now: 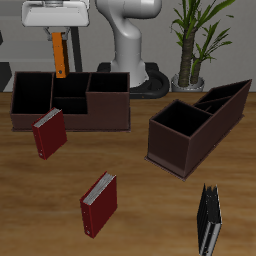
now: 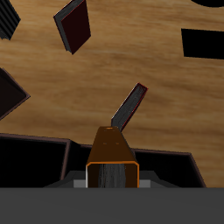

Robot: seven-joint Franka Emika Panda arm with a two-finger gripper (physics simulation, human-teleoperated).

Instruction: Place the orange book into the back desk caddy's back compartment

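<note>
My gripper (image 1: pixel 57 36) hangs high over the table's back, shut on the top of the orange book (image 1: pixel 59 57), which hangs upright. The book's lower end is above the rear wall of the back desk caddy (image 1: pixel 100 118), over its small back compartment (image 1: pixel 68 87). From here I cannot tell whether the book touches the caddy. In the wrist view the orange book (image 2: pixel 112 160) points away from the camera, with the caddy's dark cells (image 2: pixel 33 163) on both sides of it. The fingertips show there, on either side of the book.
One dark red book (image 1: pixel 48 134) leans in front of the back caddy, and another (image 1: pixel 98 204) stands nearer the table's front edge. A black book (image 1: pixel 208 222) stands near the front corner. A slanted-top caddy (image 1: pixel 195 128) lies beside it, and a potted plant (image 1: pixel 195 45) is behind.
</note>
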